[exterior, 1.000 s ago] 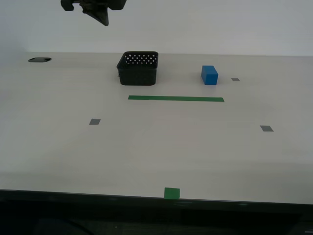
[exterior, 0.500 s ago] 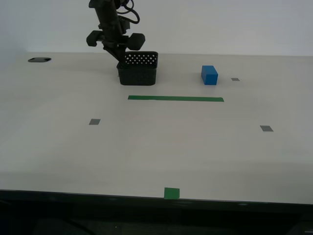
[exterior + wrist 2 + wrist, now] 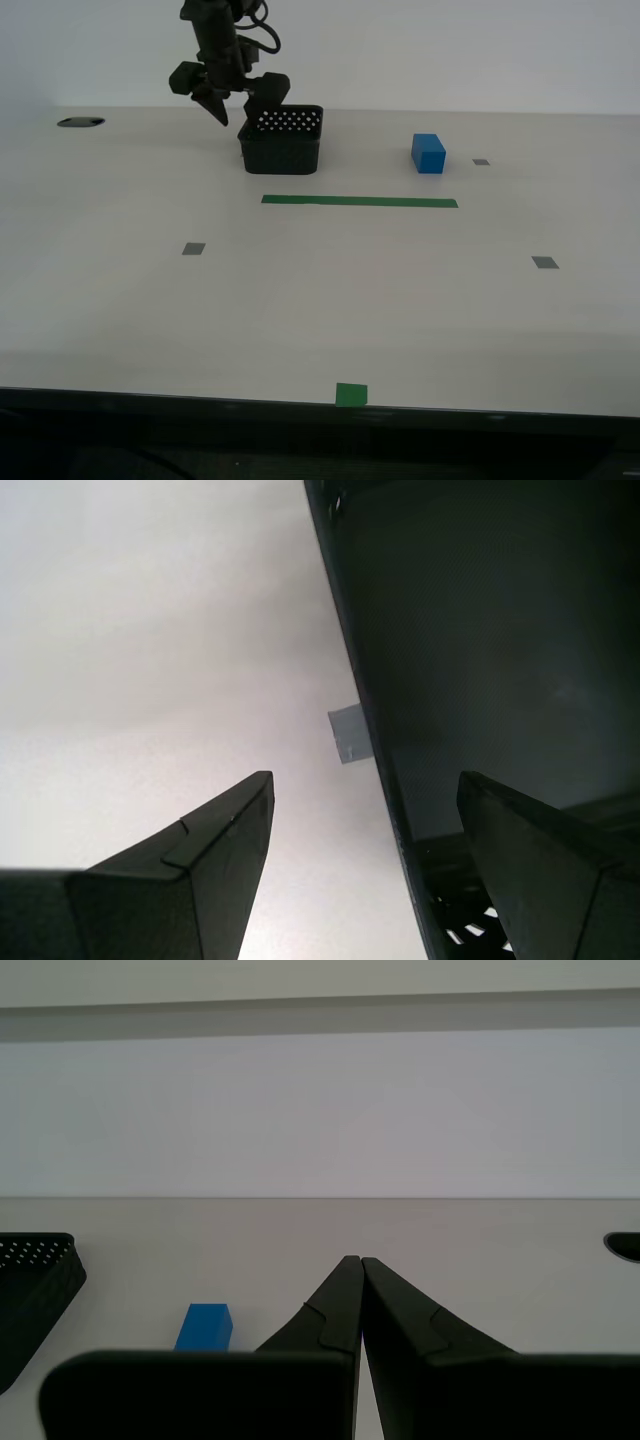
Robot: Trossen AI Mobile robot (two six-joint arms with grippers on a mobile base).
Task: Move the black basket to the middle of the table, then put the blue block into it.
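While my second gripper [image 3: 232, 108] hangs wide open, one finger inside the perforated black basket [image 3: 282, 142] and one outside, its plastic wall runs between the jaws. Beyond the basket, well apart, the blue block [image 3: 428, 153] stands on the off-white table [image 3: 320, 300]. My first gripper [image 3: 359, 1265] is closed, empty.

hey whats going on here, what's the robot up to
My second gripper is at the black basket near the far side of the table, jaws open and straddling one basket wall, not yet closed on it. The basket sits behind the green tape strip. The blue block sits apart, toward the exterior view's right. My first gripper is shut and holds nothing.
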